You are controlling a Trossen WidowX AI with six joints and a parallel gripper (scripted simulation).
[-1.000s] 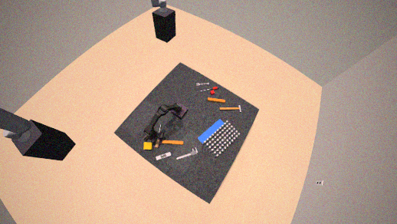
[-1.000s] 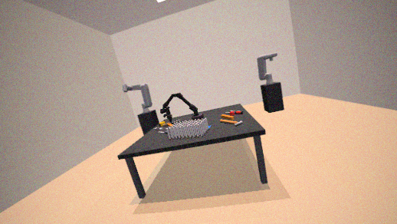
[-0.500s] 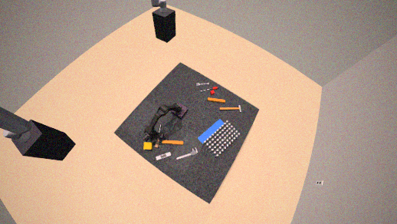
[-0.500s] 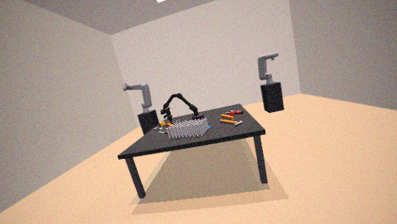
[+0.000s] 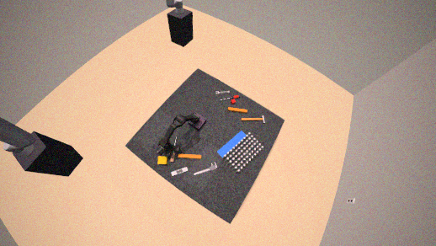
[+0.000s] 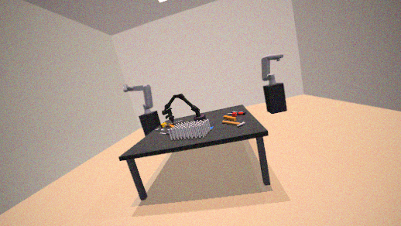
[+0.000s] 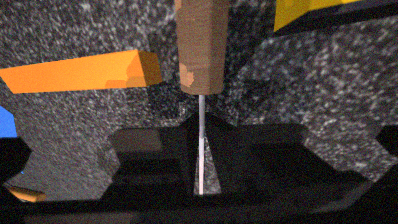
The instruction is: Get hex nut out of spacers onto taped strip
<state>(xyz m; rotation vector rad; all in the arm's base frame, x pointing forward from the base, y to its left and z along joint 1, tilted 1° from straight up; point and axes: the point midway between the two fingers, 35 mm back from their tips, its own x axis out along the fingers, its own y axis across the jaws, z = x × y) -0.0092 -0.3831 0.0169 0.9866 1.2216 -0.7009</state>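
My gripper (image 5: 170, 150) (image 7: 201, 116) is low at the table's left part, its fingers shut on the thin metal shaft of a tool. The tool's brown wooden handle (image 5: 172, 157) (image 7: 202, 50) extends beyond the fingertips, and its shaft (image 7: 201, 107) runs back between the fingers. The shaft's far end is hidden in the wrist view. The standing metal spacers (image 5: 244, 152) (image 6: 190, 129) form a dense upright block, away from the gripper. The blue taped strip (image 5: 231, 144) (image 7: 6, 122) lies along the spacers' near side. The hex nut cannot be made out in any view.
An orange bar (image 5: 189, 156) (image 7: 75, 75) and a yellow block (image 5: 162, 160) (image 7: 295, 9) lie on either side of the handle. A white item (image 5: 179, 171) and a caliper (image 5: 210, 168) lie nearby. A hammer-like tool (image 5: 252, 119), another orange bar (image 5: 237, 109) and red-handled tools lie across the table.
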